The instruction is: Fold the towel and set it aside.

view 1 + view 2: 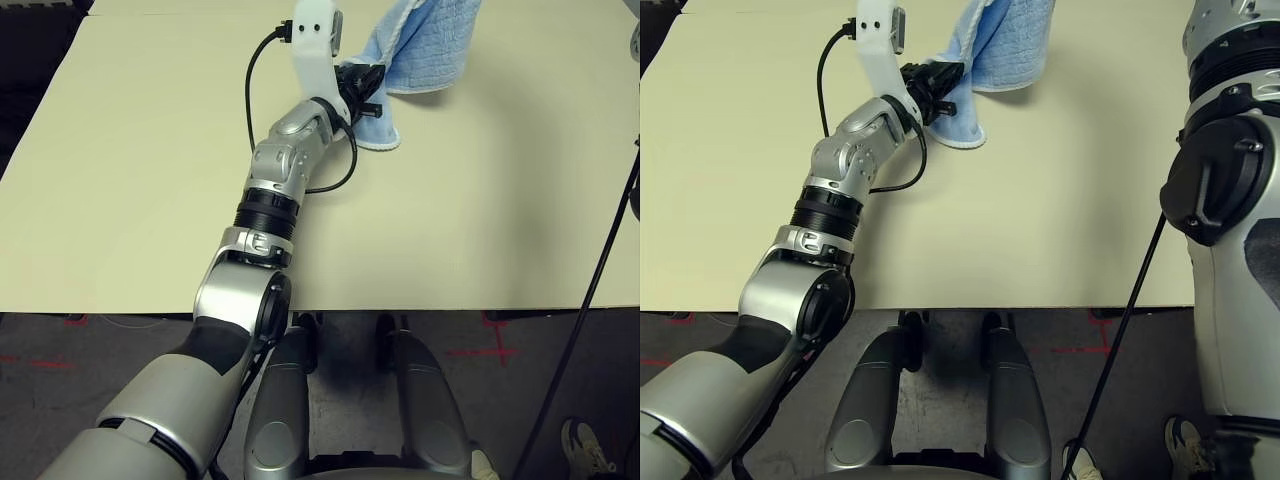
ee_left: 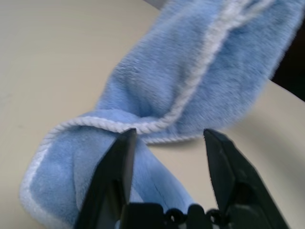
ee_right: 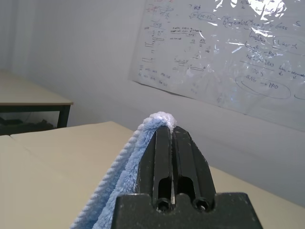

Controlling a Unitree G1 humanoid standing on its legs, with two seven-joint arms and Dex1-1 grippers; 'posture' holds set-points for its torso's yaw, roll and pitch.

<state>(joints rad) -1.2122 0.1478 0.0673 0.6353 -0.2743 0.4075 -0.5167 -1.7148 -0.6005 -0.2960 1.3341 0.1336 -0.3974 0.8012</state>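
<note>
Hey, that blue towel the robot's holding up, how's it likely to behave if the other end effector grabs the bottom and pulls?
Probably floppy: the towel hangs from the shut right end effector and curls where its lower end meets the table. Likely light, since a pinch on one edge carries it. Its plush pile may grip well, though the open left end effector could drag it rather than lift.

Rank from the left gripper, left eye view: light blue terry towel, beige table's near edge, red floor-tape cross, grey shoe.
1. towel, at the left gripper.
2. table's near edge, toward the robot.
3. red cross, floor, right.
4. shoe, bottom-right corner.
</note>
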